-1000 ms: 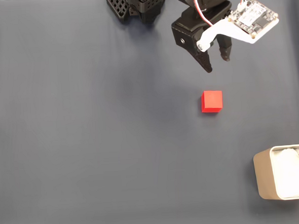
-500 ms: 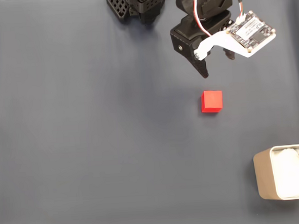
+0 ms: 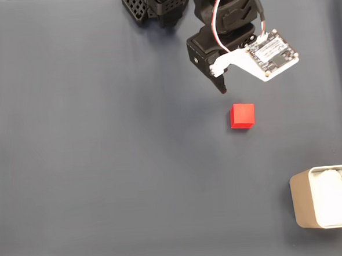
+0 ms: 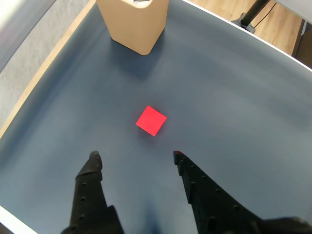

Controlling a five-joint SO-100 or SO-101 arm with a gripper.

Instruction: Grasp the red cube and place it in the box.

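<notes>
Currently hovering above dark blue-grey cloth tabletop [image 3: 104, 167], black two-finger gripper [image 4: 135, 156] w/ fingers [image 4: 90, 168] spread wide, nothing between. Small bright red matte cube [image 3: 242, 116] flat on tabletop, just below fingertip in fixed view, not touching; in wrist view [image 4: 151, 120] ahead of tips, roughly centred between. Beige-grey rounded-corner box w/ white lining [image 3: 300, 204] at bottom-right corner of fixed view, well apart from cube; top centre of wrist view [image 4: 134, 24], beyond cube. White circuit board [image 3: 271, 53] w/ red-white wires mounted on wrist, tilted. Black arm base [image 3: 155, 4] at top edge.
</notes>
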